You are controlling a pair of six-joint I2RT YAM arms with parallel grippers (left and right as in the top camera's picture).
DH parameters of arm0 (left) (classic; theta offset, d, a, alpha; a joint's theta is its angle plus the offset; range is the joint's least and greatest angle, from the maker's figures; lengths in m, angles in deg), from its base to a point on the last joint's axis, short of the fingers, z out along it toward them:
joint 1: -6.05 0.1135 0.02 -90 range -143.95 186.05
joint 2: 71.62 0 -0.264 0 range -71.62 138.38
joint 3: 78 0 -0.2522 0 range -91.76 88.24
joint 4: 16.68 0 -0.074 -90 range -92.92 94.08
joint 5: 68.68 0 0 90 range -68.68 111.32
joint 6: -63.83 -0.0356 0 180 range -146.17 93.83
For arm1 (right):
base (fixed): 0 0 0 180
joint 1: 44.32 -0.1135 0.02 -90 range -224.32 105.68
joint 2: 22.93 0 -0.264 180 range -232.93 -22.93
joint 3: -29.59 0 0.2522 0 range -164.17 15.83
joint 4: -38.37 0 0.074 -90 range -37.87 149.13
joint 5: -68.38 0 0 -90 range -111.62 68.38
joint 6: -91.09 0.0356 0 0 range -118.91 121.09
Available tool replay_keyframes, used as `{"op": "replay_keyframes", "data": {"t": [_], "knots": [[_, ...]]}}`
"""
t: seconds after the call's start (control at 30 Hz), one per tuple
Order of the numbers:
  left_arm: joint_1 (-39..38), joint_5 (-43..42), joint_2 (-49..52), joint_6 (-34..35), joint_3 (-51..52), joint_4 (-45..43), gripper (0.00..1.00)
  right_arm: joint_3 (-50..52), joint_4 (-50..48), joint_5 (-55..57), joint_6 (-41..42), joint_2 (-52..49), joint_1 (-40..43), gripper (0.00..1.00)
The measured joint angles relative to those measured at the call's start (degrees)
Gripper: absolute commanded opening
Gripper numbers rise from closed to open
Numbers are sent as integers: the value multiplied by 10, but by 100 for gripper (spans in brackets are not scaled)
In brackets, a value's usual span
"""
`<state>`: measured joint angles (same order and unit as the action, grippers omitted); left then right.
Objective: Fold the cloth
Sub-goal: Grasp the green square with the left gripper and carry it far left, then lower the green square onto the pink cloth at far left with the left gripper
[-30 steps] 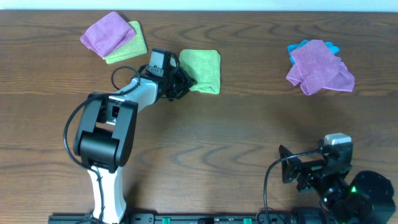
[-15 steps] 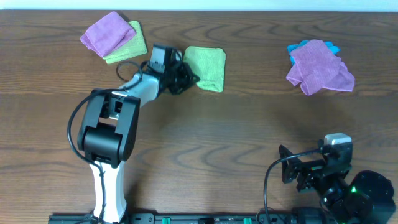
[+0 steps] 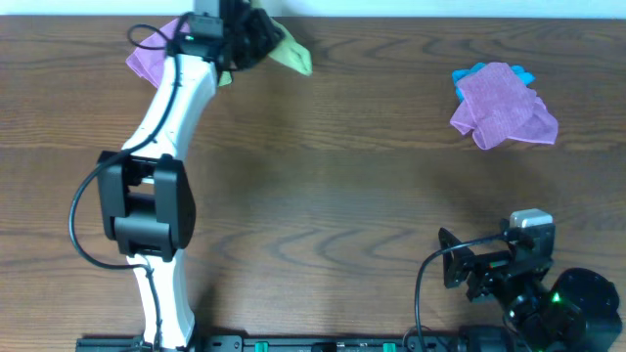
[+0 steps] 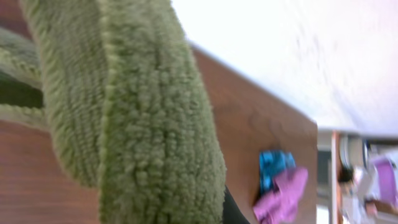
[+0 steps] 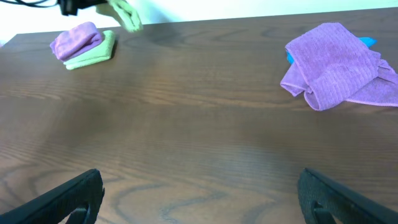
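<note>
Left pincer point(image 3: 260, 37): fingertips lost inside the cloth point(image 3: 295, 57); only a green flap shows past them. Its wrist view: blurred green pile, cut off top and bottom. Purple cloth point(image 3: 147, 61) behind its arm, half covered. Blue cloth point(image 3: 479, 74), far to its right, mostly under second purple cloth point(image 3: 504, 110). Right pincer point(image 5: 205, 194): fingers clipped by lower edge.

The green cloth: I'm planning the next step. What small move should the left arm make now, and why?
Probably swing left and lower it onto the folded pile: the left gripper is shut on the folded green cloth, held above the table beside that pile.
</note>
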<state>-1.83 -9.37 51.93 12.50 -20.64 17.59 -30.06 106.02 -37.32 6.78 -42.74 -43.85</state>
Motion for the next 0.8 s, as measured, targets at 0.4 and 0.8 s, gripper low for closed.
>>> {"op": "replay_keyframes", "data": {"t": [0.4, 0.8], "knots": [[88, 67, 0, -12, -1, -77, 6, 0, 0, 0, 0, 0, 0, 99], [111, 117, 1, -25, -1, -95, 5, 0, 0, 0, 0, 0, 0, 99]]}}
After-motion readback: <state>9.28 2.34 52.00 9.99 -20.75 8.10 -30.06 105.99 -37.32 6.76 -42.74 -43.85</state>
